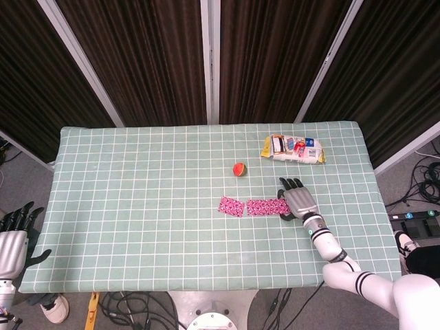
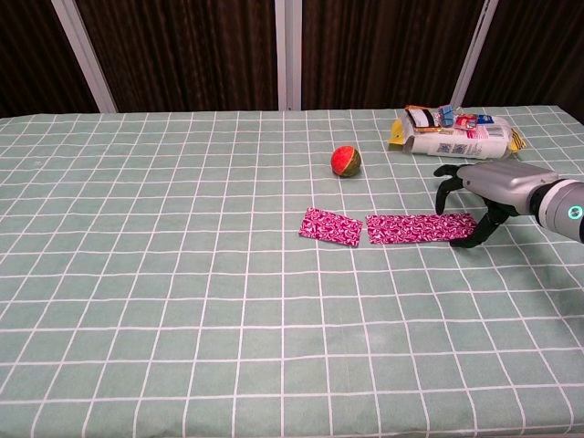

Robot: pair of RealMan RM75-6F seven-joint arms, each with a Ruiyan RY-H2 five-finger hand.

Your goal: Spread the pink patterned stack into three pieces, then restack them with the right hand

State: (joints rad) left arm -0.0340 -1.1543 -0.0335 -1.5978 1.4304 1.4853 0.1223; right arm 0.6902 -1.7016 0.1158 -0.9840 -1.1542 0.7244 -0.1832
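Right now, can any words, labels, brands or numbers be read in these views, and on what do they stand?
Snack packet: coloured print and a white label panel show, but all of it is too small and blurred to read.
Pink patterned pieces: pattern only, no text.
Ball, tablecloth, right hand: no lettering visible.
So nothing here is legible.

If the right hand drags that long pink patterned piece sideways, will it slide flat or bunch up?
The long pink piece lies thin and flat, so it is probably light and floppy. On the tablecloth it may wrinkle instead of sliding.
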